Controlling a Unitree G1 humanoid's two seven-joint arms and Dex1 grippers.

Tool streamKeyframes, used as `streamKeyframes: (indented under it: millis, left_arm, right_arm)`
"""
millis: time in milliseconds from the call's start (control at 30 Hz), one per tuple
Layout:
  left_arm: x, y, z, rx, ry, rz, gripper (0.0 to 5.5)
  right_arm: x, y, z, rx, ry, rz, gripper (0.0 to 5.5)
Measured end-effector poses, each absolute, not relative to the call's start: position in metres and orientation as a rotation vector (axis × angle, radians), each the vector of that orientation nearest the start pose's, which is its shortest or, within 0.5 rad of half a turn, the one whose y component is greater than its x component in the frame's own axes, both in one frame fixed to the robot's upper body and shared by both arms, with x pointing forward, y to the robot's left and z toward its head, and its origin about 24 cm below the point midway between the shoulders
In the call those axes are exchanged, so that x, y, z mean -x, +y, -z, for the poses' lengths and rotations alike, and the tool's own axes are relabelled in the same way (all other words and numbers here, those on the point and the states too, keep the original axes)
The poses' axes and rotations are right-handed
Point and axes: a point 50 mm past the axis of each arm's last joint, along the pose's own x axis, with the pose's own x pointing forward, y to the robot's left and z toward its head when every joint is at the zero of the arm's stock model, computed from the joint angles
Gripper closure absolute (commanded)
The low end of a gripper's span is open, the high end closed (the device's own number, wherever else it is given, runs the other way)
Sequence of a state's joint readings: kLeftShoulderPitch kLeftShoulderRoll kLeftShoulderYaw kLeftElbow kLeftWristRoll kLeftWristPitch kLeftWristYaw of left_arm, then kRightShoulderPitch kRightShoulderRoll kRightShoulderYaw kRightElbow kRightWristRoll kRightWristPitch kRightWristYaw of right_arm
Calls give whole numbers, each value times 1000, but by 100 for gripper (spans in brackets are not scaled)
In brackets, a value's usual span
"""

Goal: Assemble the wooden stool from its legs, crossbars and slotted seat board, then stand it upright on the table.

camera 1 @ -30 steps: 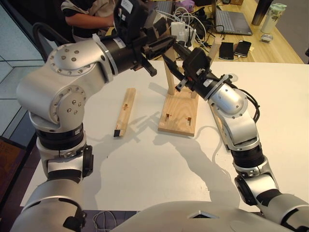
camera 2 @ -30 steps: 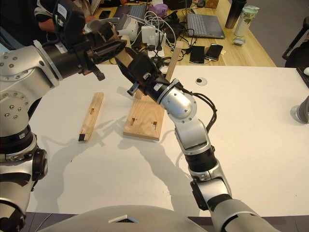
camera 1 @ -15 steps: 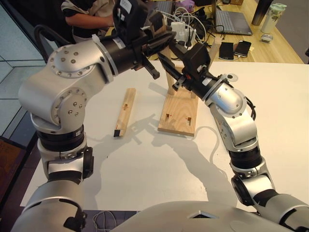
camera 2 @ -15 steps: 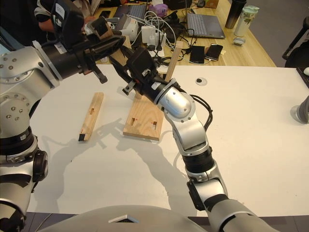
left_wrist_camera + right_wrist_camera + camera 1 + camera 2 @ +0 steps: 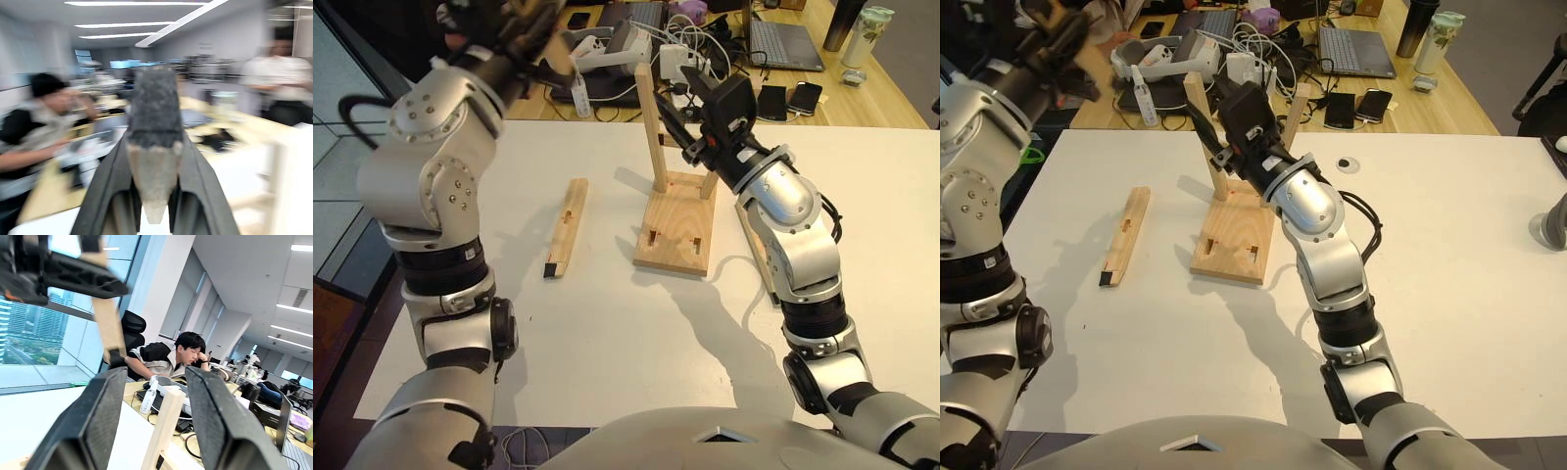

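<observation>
The slotted seat board (image 5: 674, 235) lies flat on the white table. Two legs stand up from its far side, a tall leg (image 5: 653, 122) and a second leg (image 5: 1298, 110) behind my right arm. My right gripper (image 5: 677, 119) hovers open just beside the tall leg, which shows through the gap between the fingers (image 5: 100, 421) in the right wrist view. My left gripper (image 5: 98, 279) is raised high at the far left, shut on a short wooden piece (image 5: 111, 330) with a dark end (image 5: 154, 103). A loose leg (image 5: 566, 227) lies left of the board.
Another wooden piece (image 5: 756, 250) lies right of the board, partly under my right arm. Beyond the table's far edge stands a wooden desk (image 5: 862, 93) with laptops, phones, cables and a bottle. A small round cap (image 5: 1347, 164) sits on the table.
My left arm has swung up and away to the left, carrying the wooden piece off from above the board. The right gripper has drawn back slightly, and the tall leg now stands uncovered.
</observation>
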State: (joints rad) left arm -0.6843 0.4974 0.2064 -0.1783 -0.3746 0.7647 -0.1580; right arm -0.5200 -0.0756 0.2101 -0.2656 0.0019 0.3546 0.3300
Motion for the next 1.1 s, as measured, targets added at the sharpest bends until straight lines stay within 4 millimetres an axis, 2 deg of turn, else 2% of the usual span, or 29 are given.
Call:
streamKeyframes:
  millis: [100, 200, 300, 567, 800, 1100]
  left_arm:
    - [-322, 224, -214, -46, -98, 89, 510]
    - [-318, 227, -168, 12, 21, 76, 510]
    - [-313, 227, -137, 108, 107, 73, 510]
    - [-305, 237, -102, 130, 219, 60, 510]
    - [-302, 238, -89, 110, 258, 63, 510]
    - [-302, 235, -83, 18, 259, 86, 510]
  right_arm:
    - [-292, -59, -199, 183, -371, -619, 330]
    - [-294, -63, -199, 165, -357, -594, 330]
    - [-295, -64, -198, 151, -336, -587, 330]
    - [-300, -75, -197, 59, -289, -513, 330]
    - [-300, -74, -197, 21, -274, -503, 330]
    - [-299, -74, -197, 16, -270, -508, 330]
